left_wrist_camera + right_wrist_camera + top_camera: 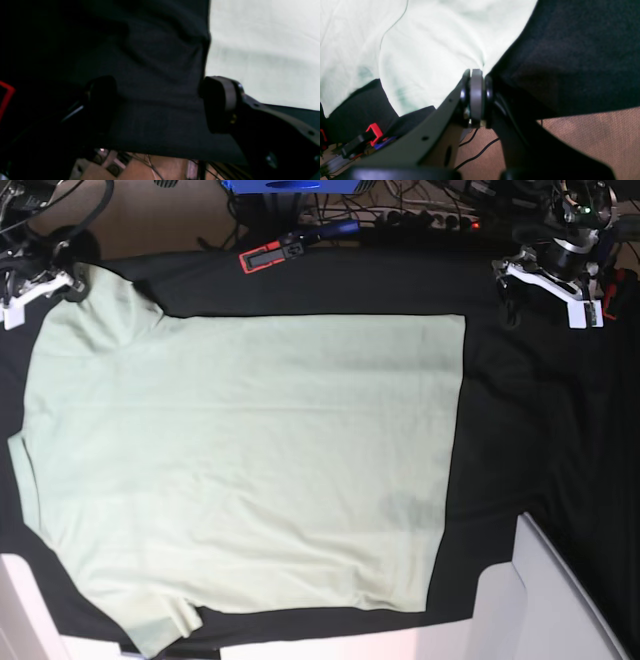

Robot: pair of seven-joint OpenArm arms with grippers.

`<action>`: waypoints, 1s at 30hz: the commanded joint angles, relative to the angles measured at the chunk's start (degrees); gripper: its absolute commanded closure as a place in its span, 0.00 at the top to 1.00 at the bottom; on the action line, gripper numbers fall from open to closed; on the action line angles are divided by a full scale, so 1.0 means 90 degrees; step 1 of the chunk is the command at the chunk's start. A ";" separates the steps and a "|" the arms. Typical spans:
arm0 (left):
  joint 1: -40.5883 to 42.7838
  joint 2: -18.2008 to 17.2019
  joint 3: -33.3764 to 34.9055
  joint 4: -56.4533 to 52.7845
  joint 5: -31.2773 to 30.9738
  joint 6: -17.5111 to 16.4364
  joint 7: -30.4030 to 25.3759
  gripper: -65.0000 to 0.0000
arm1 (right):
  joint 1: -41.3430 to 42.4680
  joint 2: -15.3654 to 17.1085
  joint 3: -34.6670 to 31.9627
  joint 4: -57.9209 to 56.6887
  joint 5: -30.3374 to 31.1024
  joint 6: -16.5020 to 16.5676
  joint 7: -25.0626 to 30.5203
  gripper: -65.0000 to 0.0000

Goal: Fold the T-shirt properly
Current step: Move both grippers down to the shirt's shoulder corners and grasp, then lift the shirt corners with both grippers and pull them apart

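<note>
The right hand (477, 72) is pinched tight on the soft mint-green T-shirt's (240, 470) corner; the left hand (160, 100) gapes beside it.

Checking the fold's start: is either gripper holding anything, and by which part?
The right gripper pinches the T-shirt at a sleeve's edge; the left gripper is open, empty.

The T-shirt (240, 460) lies flat over most of the black cloth (530, 440), leaving a bare strip along the cloth's right edge. A red-and-black tool (268, 253) sits at the far edge. White panels (540, 600) crowd the near-right corner.
</note>
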 commanded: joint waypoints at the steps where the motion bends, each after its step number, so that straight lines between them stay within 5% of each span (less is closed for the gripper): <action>1: -0.0030 -0.0057 -0.0016 -0.0014 -0.0308 -0.0043 -0.0140 0.82 | -0.0036 0.0064 0.0002 0.0067 -0.0014 0.0014 -0.0042 0.00; 6: -0.0372 -0.0096 -0.0006 -0.0659 -0.1168 -0.0326 -0.0130 0.82 | -0.0036 0.0064 0.0002 0.0067 -0.0024 0.0014 -0.0042 0.00; 17: -0.0880 -0.0057 0.0814 -0.1519 -0.0288 -0.0531 -0.0160 0.82 | -0.0036 0.0074 0.0002 0.0067 -0.0024 0.0014 -0.0042 0.00; 30: -0.1271 -0.0028 0.1683 -0.2349 -0.0308 -0.0531 -0.0189 0.81 | -0.0055 0.0054 0.0002 0.0057 -0.0024 0.0014 -0.0042 0.00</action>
